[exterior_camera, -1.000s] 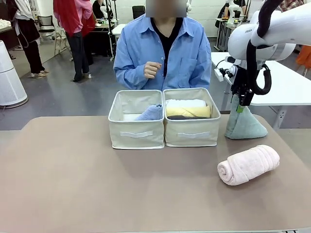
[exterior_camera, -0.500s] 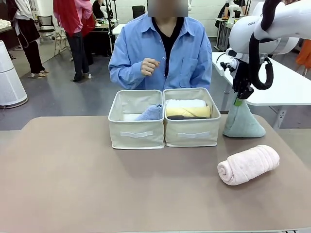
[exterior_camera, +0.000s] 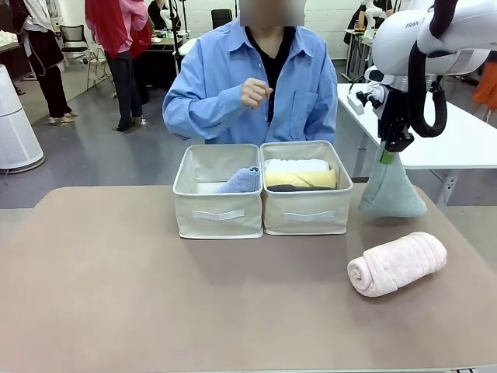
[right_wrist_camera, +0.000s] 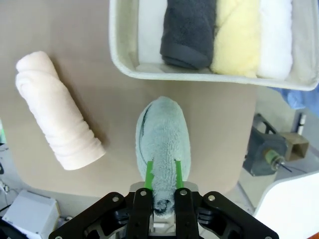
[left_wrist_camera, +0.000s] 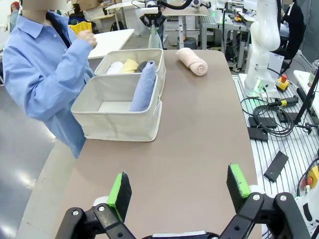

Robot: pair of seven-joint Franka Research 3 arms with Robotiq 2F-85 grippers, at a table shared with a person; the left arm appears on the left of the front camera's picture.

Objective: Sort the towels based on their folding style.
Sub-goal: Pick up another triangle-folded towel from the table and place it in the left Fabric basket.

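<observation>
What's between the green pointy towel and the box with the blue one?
The right bin, full of rolled towels, sits between the grey-green cone towel and the left bin. Lifting over it should work.

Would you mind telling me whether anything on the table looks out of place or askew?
Nothing spilled or damaged. The pink rolled towel lies slanted outside the bins; the right gripper pinches the grey-green cone towel by its tip.

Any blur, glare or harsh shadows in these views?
Front view: even light, sharp, soft shadow under the pink rolled towel. Left wrist view: sharp, glare spots on the floor. Right wrist view: right gripper and grey-green cone towel in focus, no glare.
</observation>
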